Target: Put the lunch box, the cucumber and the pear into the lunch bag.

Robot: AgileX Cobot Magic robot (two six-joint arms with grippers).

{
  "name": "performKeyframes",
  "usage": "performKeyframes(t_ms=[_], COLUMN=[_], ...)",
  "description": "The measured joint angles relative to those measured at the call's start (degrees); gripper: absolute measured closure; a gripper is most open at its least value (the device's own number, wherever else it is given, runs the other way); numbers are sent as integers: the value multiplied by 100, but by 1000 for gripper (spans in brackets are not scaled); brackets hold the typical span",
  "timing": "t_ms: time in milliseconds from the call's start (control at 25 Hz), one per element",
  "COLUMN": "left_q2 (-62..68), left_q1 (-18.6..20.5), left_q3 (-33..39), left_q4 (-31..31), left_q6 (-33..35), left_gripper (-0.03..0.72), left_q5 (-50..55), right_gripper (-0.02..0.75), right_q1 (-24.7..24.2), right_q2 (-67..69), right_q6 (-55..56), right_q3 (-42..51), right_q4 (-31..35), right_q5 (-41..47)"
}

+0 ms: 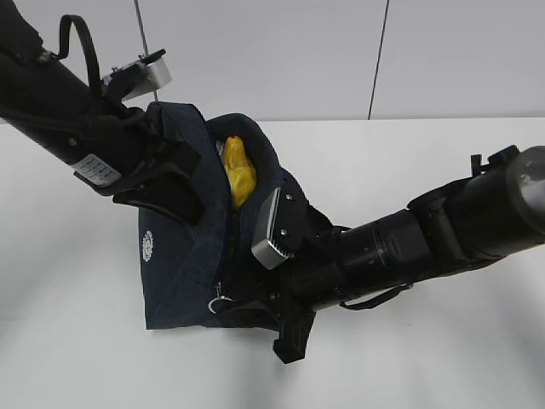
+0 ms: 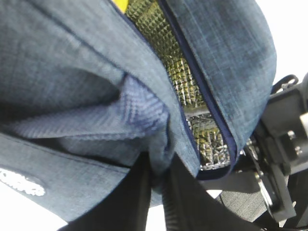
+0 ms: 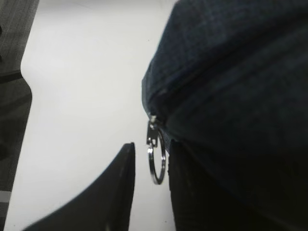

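The lunch bag (image 1: 183, 256) stands on the white table (image 1: 68, 341), and most of its inside is hidden: from the exterior view only one thing shows through the open top, the pear (image 1: 239, 173), yellow with a narrow neck, resting against the far inner wall. No lunch box or cucumber can be made out; the bag's walls and both arms block the rest of the interior.

Counting: one bag, one pear, two arms, one zipper ring.

The bag is boxy dark navy fabric with a small white round emblem (image 1: 147, 245) on its side. In the left wrist view its quilted silver foil lining (image 2: 192, 101) shows inside the opening, with a sliver of yellow at the top edge.

The left gripper (image 2: 156, 185) is clamped tight, a fold of the bag's rim fabric bunched between its fingers, holding that side up. Its fingertips are largely buried in cloth.

The right gripper (image 3: 151, 185) sits low at the bag's front corner, jaws partly apart. The metal ring pull (image 3: 157, 161) hangs between the two fingers (image 3: 113, 192), touching neither that can be seen; the far finger is dark against the dark fabric, hard to separate.
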Motion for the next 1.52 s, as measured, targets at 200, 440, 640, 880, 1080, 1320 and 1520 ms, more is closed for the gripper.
performKeyframes(t_ms=[200, 440, 640, 880, 1080, 1320, 1520], left_q2=[0, 0, 0, 0, 0, 0, 0], left_q1=[0, 0, 0, 0, 0, 0, 0], left_q3=[0, 0, 0, 0, 0, 0, 0], left_q4=[0, 0, 0, 12, 36, 42, 55], left_q6=[19, 37, 42, 42, 42, 42, 42], left_gripper=[685, 685, 685, 685, 685, 685, 685], left_q5=[0, 0, -14, -26, -26, -26, -31], right_gripper=[607, 738, 738, 738, 738, 738, 738], right_q1=[0, 0, 0, 0, 0, 0, 0], right_q2=[0, 0, 0, 0, -12, -351, -607], right_q6=[0, 0, 78, 306, 510, 642, 707], right_q3=[0, 0, 0, 0, 0, 0, 0], right_q4=[58, 27, -167, -341, -460, -557, -649], right_q5=[-215, -269, -182, 114, 203, 320, 309])
